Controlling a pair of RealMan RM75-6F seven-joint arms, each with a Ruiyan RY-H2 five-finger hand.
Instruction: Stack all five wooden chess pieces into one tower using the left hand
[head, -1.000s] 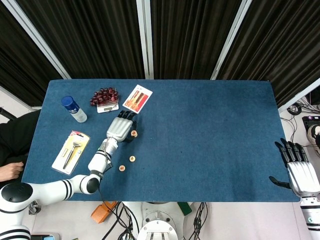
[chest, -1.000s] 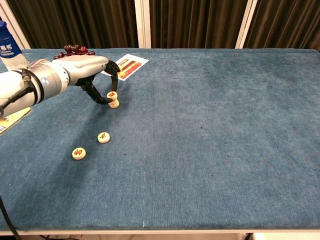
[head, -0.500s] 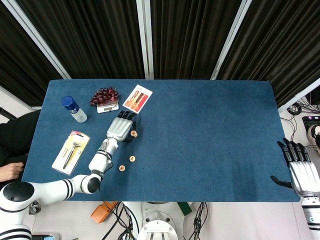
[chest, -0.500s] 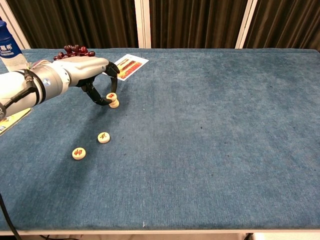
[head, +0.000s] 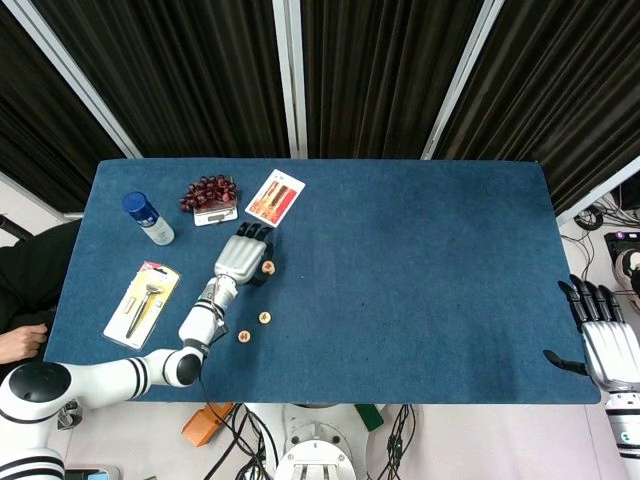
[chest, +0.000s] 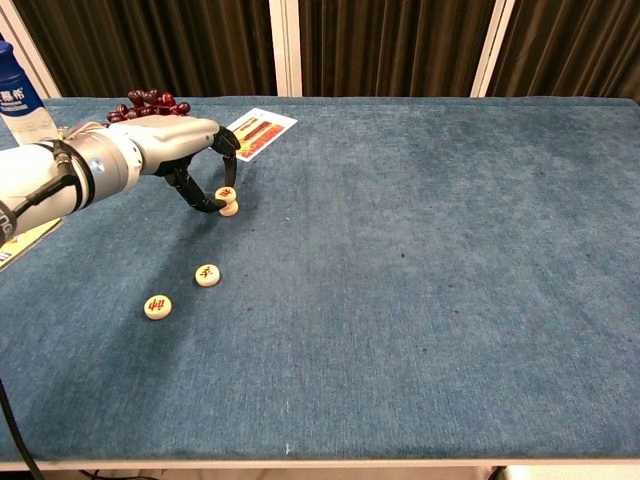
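A short stack of round wooden chess pieces (chest: 228, 207) (head: 267, 267) stands on the blue table, left of centre. My left hand (chest: 165, 148) (head: 238, 258) reaches over it from the left. Its thumb and a finger pinch the top chess piece (chest: 226, 193), which sits slightly tilted on the stack. Two loose chess pieces with red marks lie nearer the front, one (chest: 207, 274) (head: 264, 318) beside the other (chest: 157, 306) (head: 243, 336). My right hand (head: 608, 345) hangs off the table's right edge, fingers straight and apart, holding nothing.
Behind the left hand lie a printed card (chest: 258, 131) (head: 274, 197) and a bunch of dark grapes (head: 208, 190) on a small scale. A blue-capped bottle (head: 147, 217) and a packaged tool (head: 142, 303) sit at the far left.
The left hand has barely moved while the top piece stays on the stack. The right hand has drifted a little toward the lower right, away from the table.
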